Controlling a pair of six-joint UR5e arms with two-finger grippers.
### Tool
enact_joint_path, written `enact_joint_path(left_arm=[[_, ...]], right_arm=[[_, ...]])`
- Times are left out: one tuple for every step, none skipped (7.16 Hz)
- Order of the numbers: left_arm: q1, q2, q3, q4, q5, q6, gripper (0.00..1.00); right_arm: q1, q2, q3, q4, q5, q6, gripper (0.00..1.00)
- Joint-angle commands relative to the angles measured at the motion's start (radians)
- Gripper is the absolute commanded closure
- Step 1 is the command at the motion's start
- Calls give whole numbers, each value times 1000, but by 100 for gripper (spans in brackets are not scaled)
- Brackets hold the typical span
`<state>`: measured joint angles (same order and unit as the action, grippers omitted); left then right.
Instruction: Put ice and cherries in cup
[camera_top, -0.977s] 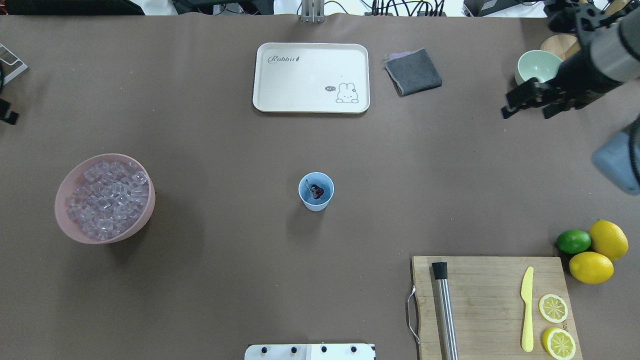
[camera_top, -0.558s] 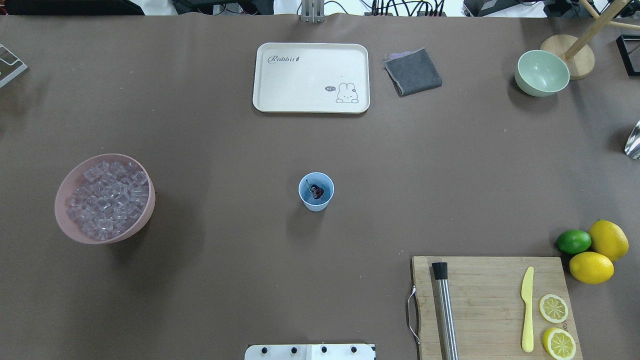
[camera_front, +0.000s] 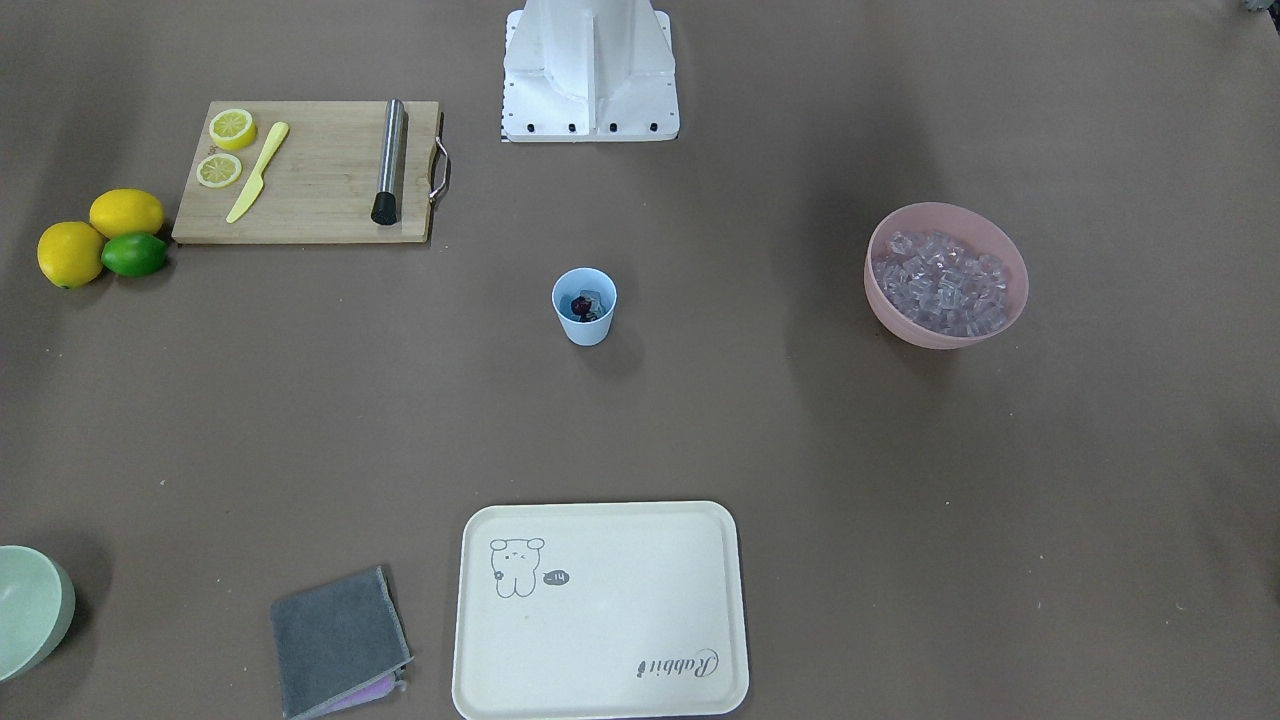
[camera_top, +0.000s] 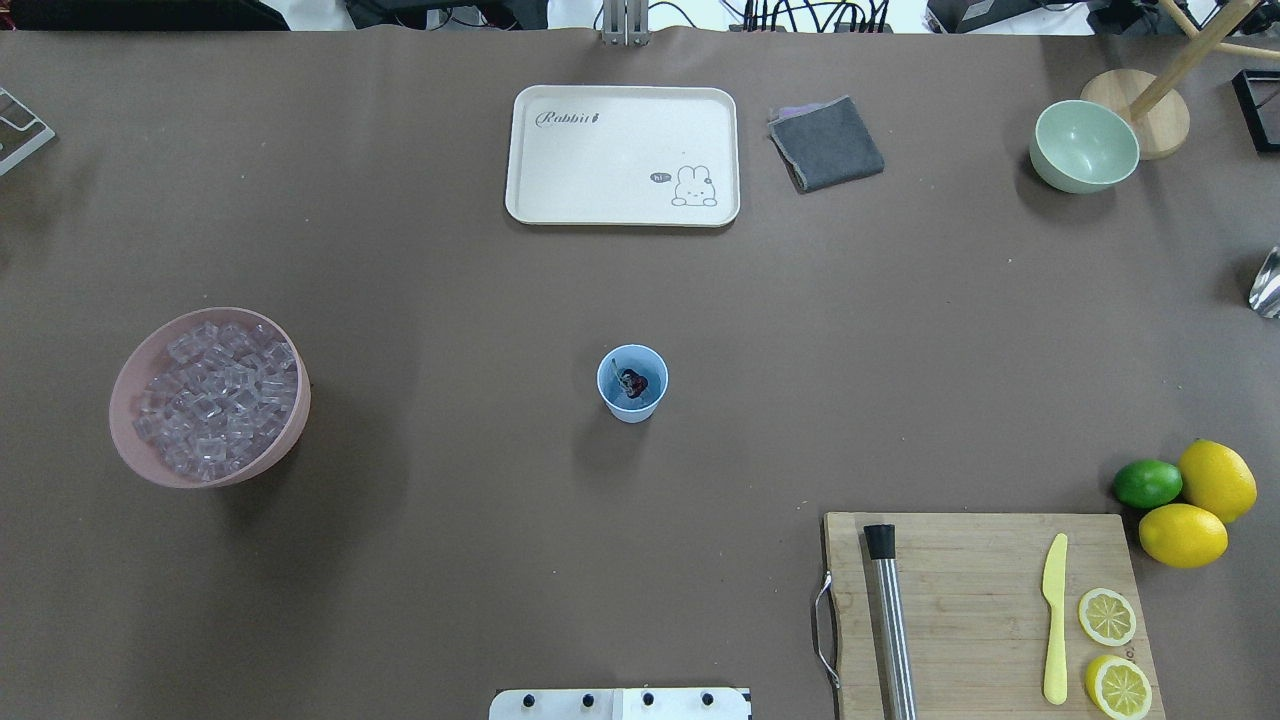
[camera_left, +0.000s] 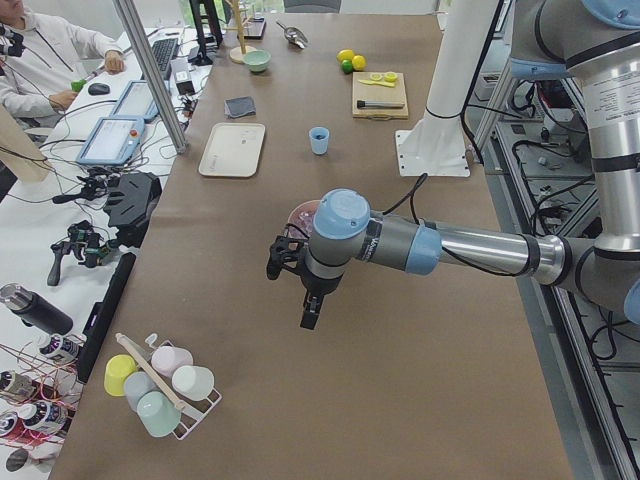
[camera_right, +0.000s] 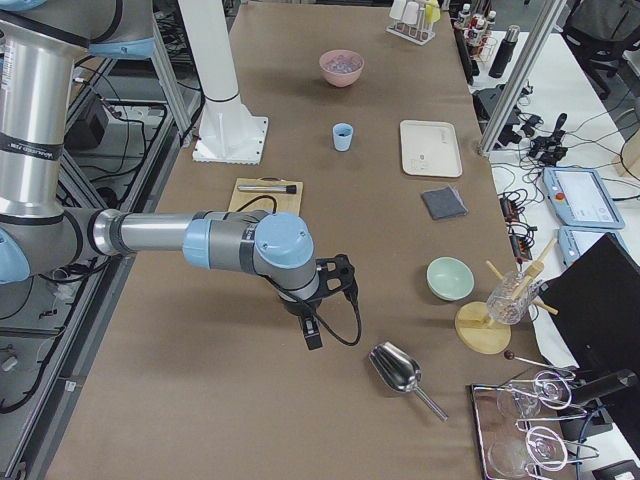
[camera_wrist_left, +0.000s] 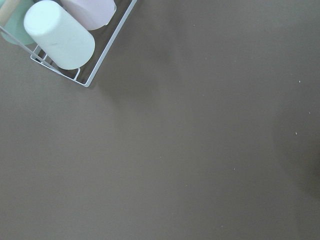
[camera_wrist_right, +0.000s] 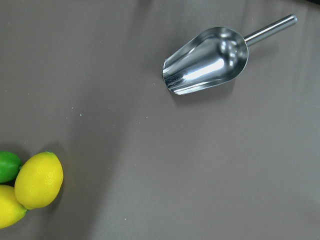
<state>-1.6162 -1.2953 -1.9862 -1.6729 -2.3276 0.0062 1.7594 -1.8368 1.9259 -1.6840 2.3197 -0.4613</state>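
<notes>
The light-blue cup (camera_top: 632, 383) stands upright at the table's middle, also in the front-facing view (camera_front: 584, 306). Dark red cherries (camera_top: 632, 381) lie inside it, beside a clear ice cube (camera_front: 593, 297). A heap of ice (camera_top: 215, 400) fills the pink bowl (camera_top: 290, 440) on the robot's left. Both grippers are outside the overhead and front-facing views. My left gripper (camera_left: 292, 295) hangs over bare table beyond the pink bowl. My right gripper (camera_right: 309, 320) hangs over bare table near a metal scoop (camera_right: 397, 368). I cannot tell whether either is open or shut.
A cream tray (camera_top: 622, 155), grey cloth (camera_top: 826, 143) and pale green bowl (camera_top: 1084, 146) lie at the far side. A cutting board (camera_top: 985, 610) holds a muddler, yellow knife and lemon slices. Lemons and a lime (camera_top: 1185, 495) sit beside it. A cup rack (camera_wrist_left: 60, 35) lies at the left end.
The right arm, over the green bowl a second ago, has left the overhead view. The dark part at that view's left edge is gone too. The cup and bowls have not moved.
</notes>
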Motion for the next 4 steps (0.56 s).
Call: enact_joint_path(left_arm=[[-1,1,1,-1,7,-15,2],[-2,-1,32,1,2,-46,2],[-11,2,21,2,-1,-48,2],[-5,11,26,1,-3,-46,2]], right_arm=[[-1,1,-7,-10,-65,-48,0],[-1,-12,-5,-10,-62,-53,0],[-1,-10,-7,-11,-60,-54,0],[-6,-6,-8,-11,-62,-53,0]])
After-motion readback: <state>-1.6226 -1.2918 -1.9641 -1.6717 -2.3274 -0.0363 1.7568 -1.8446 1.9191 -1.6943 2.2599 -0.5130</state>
